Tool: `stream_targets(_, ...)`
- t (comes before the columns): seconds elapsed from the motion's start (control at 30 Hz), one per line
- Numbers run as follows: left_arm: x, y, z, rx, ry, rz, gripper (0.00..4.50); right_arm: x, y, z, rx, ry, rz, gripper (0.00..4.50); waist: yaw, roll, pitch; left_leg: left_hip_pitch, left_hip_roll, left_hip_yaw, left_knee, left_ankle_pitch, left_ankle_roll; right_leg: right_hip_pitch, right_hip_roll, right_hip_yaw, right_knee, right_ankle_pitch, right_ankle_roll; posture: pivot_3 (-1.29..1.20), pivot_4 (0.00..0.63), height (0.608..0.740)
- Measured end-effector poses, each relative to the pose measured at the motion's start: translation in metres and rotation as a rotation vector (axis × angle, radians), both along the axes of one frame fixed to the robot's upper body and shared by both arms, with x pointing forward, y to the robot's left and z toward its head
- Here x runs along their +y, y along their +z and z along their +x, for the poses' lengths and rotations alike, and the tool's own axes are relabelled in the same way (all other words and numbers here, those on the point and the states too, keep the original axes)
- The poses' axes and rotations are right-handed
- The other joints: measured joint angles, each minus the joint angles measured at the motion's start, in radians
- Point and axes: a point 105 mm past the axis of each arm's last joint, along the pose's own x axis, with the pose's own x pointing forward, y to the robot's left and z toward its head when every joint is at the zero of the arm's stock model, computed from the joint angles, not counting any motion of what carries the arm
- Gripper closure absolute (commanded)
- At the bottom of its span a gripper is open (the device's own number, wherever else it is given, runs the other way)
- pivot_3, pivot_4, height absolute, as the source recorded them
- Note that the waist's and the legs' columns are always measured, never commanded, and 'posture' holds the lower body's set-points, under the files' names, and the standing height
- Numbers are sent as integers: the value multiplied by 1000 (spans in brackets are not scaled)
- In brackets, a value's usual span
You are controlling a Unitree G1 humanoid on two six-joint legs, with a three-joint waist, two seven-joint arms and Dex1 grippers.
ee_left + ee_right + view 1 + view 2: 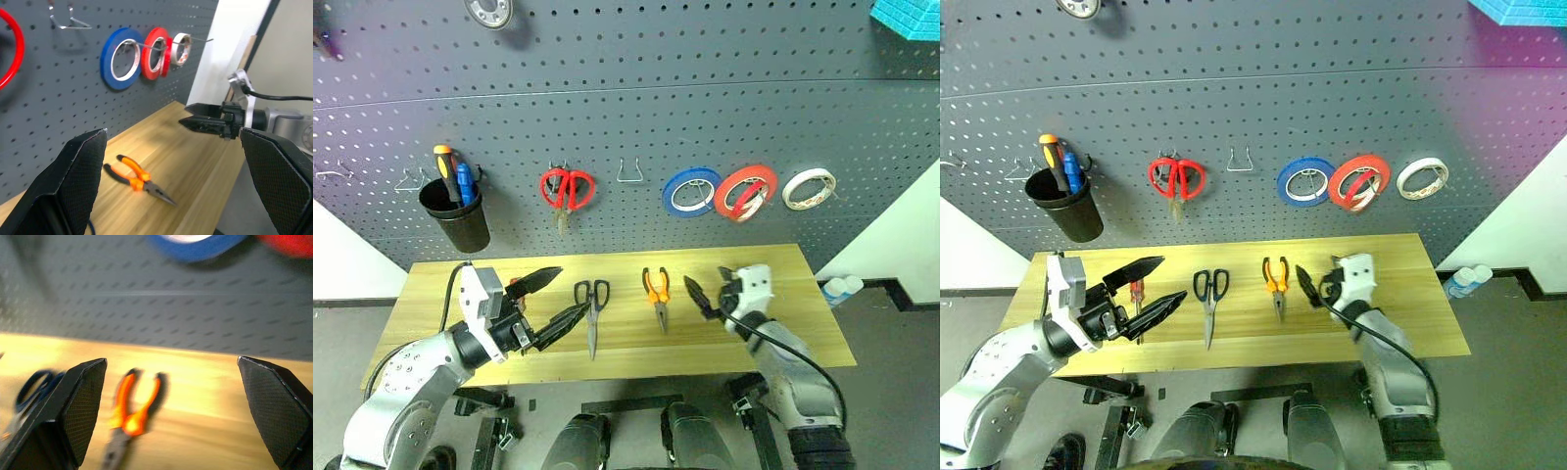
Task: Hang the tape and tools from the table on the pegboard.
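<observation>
Closest in, both arms hang over the front of the table. The left gripper has its fingers spread wide and empty, poised above the near left planks. In the right eye view a slim red-handled screwdriver peeks out between those fingers, lying on the wood beneath them. The right gripper is spread too, nothing in it, hovering just beside the pliers.

Moving up the tabletop: black-handled scissors lie flat, blades pointing toward the near edge, and the orange-handled pliers lie just to their right, jaws toward the near edge as well. The right wrist view looks forward across the table at those pliers between its parted fingers, so my read is they're the next pick.

Further back, the pegboard. The thin red tape ring hangs there between the blue roll and a white roll. Red-handled scissors hang left of an empty hook, and a black cup holds two drivers.

The risks from here: the pliers lie flat, so fingertips may scrape wood and skid them away; pinching one handle could let them swing open; and a heavy reach toward the hooks might knock the hanging tape loose.
</observation>
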Motion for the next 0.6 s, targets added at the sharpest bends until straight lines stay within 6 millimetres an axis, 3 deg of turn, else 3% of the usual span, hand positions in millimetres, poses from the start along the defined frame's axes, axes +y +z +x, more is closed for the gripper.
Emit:
stream_targets(0.17,8,-7,-5,2,50,17,0,28,-10,13,103,33,-65,30,11,-3,9,-1,0,0,-1,0,0,-1,0,0,-2,0,0,47,190,740)
stream_targets(0.33,13,-10,-10,9,76,23,0,33,-19,26,149,19,-144,30,31,-4,19,-2,0,-1,-2,0,0,-2,0,-2,-3,1,2,79,206,740)
stream_targets(0.6,16,-9,-18,2,104,37,0,29,-31,29,242,-44,-180,30,27,-6,36,-3,0,-2,-2,0,1,-2,0,-2,-3,0,1,85,224,740)
